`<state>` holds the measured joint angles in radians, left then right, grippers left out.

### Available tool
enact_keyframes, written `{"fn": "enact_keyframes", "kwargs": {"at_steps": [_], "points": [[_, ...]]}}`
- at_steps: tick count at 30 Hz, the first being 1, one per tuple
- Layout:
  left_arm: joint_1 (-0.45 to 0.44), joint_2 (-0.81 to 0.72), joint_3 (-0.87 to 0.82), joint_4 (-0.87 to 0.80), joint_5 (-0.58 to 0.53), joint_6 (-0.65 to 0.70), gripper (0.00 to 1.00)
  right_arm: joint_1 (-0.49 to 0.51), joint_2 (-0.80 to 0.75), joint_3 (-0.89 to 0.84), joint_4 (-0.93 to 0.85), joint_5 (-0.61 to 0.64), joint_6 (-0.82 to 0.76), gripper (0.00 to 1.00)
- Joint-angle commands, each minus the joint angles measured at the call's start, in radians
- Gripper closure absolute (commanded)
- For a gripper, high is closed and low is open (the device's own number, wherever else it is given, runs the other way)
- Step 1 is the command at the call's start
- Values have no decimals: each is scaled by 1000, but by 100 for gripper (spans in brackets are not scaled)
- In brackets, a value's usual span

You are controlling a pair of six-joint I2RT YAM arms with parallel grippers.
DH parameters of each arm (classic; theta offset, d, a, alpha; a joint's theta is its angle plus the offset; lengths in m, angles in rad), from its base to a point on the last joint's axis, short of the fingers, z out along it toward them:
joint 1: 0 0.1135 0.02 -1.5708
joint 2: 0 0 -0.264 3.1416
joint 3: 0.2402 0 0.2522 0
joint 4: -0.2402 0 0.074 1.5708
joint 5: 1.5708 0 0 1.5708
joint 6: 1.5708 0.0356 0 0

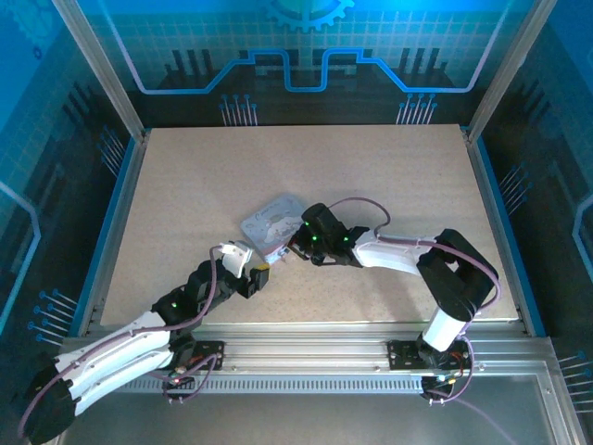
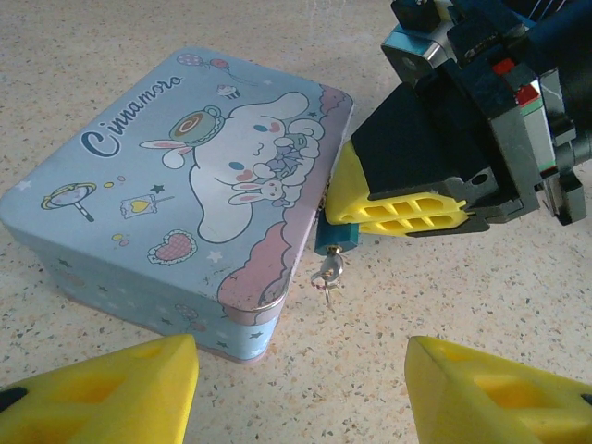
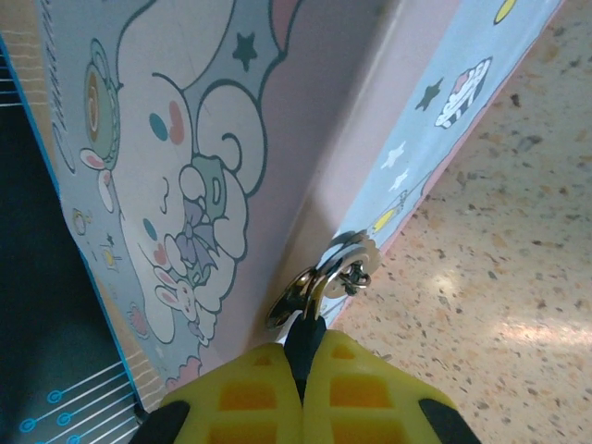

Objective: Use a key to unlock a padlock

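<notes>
The padlock (image 2: pixel 335 240) is a tiny teal-blue block that hangs at the side wall of the Cinnamoroll tin (image 2: pixel 176 176), just below the lid's pink rim. A small silvery key (image 2: pixel 328 271) dangles from its lower end, too small to make out in detail. In the right wrist view the padlock shows as a dark sliver (image 3: pixel 303 338) running up to a shiny metal clasp (image 3: pixel 319 277) on the tin's wall (image 3: pixel 388 120). The pale blue tin (image 1: pixel 271 221) lies flat near the middle of the table (image 1: pixel 389 176), a little toward the near edge, with the padlock on its near side.

The right gripper (image 2: pixel 344 215) is clenched on the padlock. Its two yellow fingers (image 2: pixel 407 202) are pressed together with the teal block pinched at their tips, right against the tin's wall. From its own camera, the right gripper (image 3: pixel 303 363) has its pads flush against each other and the dark body squeezed in the seam. From above, the right gripper (image 1: pixel 290 250) meets the tin's near edge.

The left gripper (image 2: pixel 301 398) is released, with its yellow fingers (image 2: pixel 111 393) spread well apart and nothing between them. It hovers over bare table near the tin's near corner and touches neither tin nor padlock. From above, the left gripper (image 1: pixel 261 273) sits just beside the right one.
</notes>
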<state>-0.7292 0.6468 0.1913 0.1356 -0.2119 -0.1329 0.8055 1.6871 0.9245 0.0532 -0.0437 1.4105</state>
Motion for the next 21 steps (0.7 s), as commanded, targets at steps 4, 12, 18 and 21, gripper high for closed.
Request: {"fn": "enact_keyframes", "kwargs": {"at_steps": [4, 12, 18, 21], "points": [[8, -8, -24, 7, 26, -10, 39, 16, -45, -68, 65, 105, 0, 100], [7, -10, -26, 9, 36, -7, 38, 21, -69, -110, 129, 162, 20, 100], [8, -9, -25, 3, 40, -6, 38, 20, -47, -115, 165, 152, 33, 100], [8, -10, -18, -8, 40, -8, 38, 11, -76, -115, 115, 160, 4, 100]]}}
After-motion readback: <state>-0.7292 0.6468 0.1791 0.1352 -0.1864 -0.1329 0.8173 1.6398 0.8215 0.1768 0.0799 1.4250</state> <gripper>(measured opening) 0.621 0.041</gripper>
